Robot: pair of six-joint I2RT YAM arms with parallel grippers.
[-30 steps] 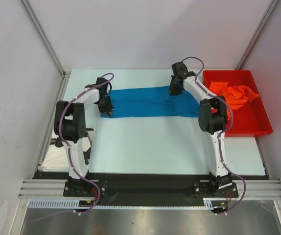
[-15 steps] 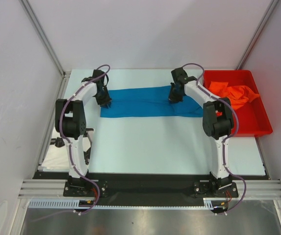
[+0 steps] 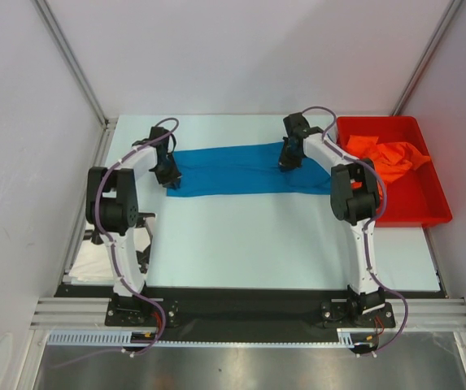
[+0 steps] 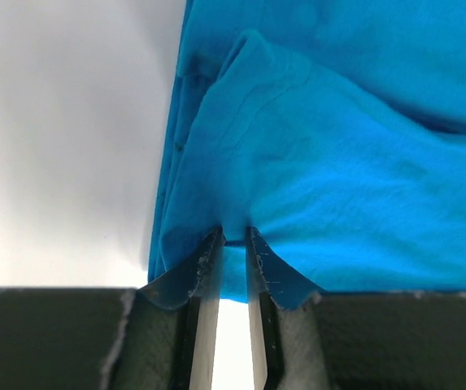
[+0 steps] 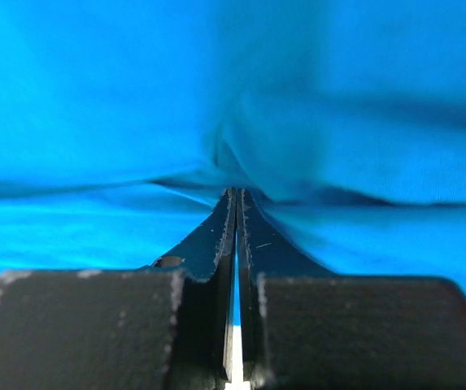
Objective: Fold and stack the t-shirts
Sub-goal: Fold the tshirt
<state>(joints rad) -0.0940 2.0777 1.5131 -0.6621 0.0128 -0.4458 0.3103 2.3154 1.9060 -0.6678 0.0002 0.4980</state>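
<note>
The left gripper [image 4: 231, 244] has its jaws slightly open at the left end of the plain bright blue soft-cloth t-shirt [image 4: 338, 203]. The right gripper [image 5: 234, 199] has its jaws pressed together on a pucker toward the shirt's right. Light and limp, it should sag between holds, so gripping edges through all layers seems best. Only the top view shows it as a long band across the pale table [image 3: 281, 236], beside a rigid red plastic bin [image 3: 415, 218] holding a crumpled orange t-shirt [image 3: 391, 158].
</note>
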